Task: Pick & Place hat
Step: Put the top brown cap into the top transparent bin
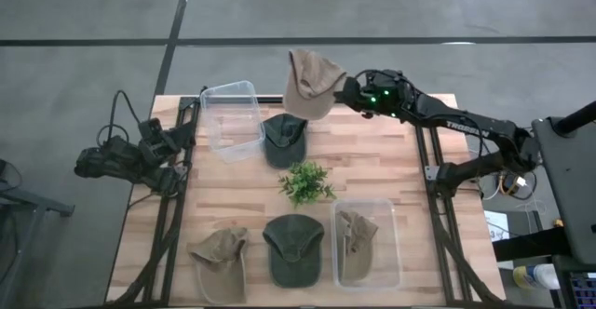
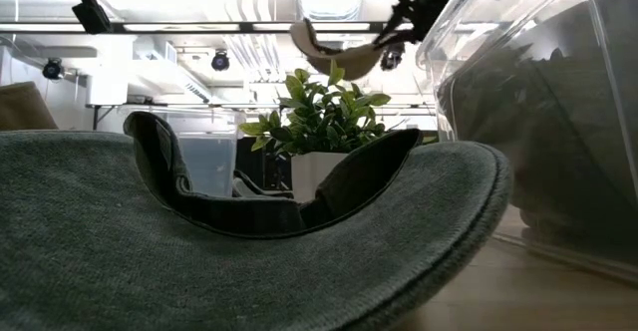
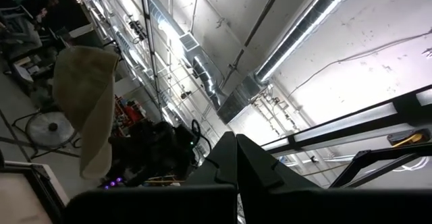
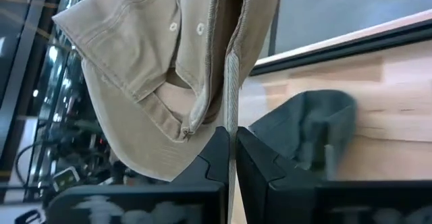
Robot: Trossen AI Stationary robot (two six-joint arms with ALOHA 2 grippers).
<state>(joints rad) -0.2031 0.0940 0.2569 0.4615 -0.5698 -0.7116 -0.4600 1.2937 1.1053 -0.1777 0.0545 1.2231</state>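
Observation:
My right gripper [image 1: 346,89] is shut on a tan cap [image 1: 310,83], held high over the table's far edge, beyond the dark green cap [image 1: 284,140]. The tan cap also shows in the low view [image 2: 344,54], in the right wrist view [image 4: 155,62] and, farther off, in the left wrist view [image 3: 84,109]. A clear empty bin [image 1: 233,118] stands at the far left. My left gripper [image 3: 236,150] is shut and empty at the table's left edge, pointing up. My right gripper pinches the tan cap's thin stitched edge [image 4: 231,96] between its two fingers. The fingers come level from the table's right side. The cap is lifted clear of the table and droops slack beyond the fingers, crumpled, its inside partly showing.
A small potted plant [image 1: 305,183] stands mid-table. Along the near edge lie a tan cap [image 1: 219,253] and a dark green cap [image 1: 293,248]; a clear bin [image 1: 391,211] there holds another tan cap [image 1: 356,244].

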